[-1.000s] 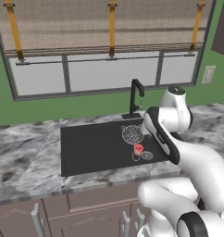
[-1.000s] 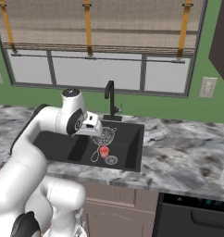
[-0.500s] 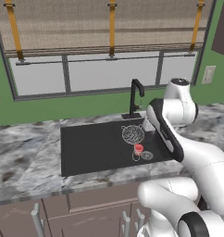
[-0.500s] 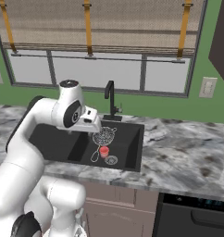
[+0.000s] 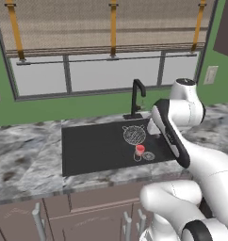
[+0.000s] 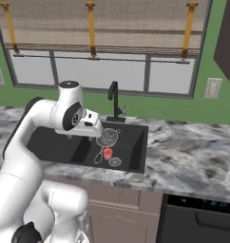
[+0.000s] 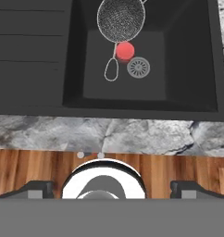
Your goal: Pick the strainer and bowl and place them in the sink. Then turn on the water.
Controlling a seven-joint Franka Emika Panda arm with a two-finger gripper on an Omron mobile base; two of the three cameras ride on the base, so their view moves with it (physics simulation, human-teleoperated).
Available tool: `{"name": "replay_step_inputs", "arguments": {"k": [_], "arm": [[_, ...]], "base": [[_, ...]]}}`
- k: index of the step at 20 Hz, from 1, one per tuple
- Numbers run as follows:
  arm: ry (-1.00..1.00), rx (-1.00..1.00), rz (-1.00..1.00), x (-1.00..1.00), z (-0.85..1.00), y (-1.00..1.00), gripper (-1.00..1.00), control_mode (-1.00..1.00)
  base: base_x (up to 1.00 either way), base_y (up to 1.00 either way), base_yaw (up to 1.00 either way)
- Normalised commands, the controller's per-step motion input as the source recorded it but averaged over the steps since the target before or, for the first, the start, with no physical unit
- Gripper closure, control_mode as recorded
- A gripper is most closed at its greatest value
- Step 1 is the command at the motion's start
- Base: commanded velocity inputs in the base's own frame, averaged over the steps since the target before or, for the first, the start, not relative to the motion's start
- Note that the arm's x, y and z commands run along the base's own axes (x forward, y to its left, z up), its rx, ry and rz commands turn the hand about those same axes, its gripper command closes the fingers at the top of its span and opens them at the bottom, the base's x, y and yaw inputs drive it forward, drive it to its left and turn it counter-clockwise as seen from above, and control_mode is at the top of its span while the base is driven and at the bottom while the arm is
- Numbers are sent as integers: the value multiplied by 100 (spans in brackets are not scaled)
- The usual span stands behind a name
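Note:
The strainer (image 5: 134,135) (image 6: 107,138) (image 7: 121,18), a silver mesh basket with a looped wire handle, lies in the right basin of the black sink (image 5: 87,146) (image 6: 132,153) (image 7: 188,55). A small red round piece (image 7: 125,51) and a grey drain (image 7: 138,68) sit beside it. My gripper (image 5: 153,126) (image 6: 95,129) (image 7: 116,190) hangs above the sink's front edge, open and holding nothing, well clear of the strainer. The black faucet (image 5: 137,96) (image 6: 114,99) stands behind the basin, and no water runs from it. The bowl is out of view.
Grey marble counter (image 5: 26,155) (image 6: 193,147) runs on both sides of the sink. A window fills the wall behind. Cabinet fronts (image 5: 87,212) lie below, a dark appliance (image 6: 197,213) sits at the lower right, and wood floor (image 7: 35,166) shows past the counter edge.
My hand has risen and drawn back from just over the strainer toward the sink's front. The strainer stays in the basin. The jaws have stayed wide.

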Motion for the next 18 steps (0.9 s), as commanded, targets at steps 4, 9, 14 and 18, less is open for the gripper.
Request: {"name": "replay_step_inputs", "arguments": {"k": [4,9,14,18], "arm": [[0,0,0,0,0,0,-100,100],[0,0,0,0,0,0,-100,100],[0,0,0,0,0,0,-100,100],[0,0,0,0,0,0,-100,100]], "base": [[-71,-1,4],[-59,-22,41],[-20,-17,66],[-16,-22,74]]}}
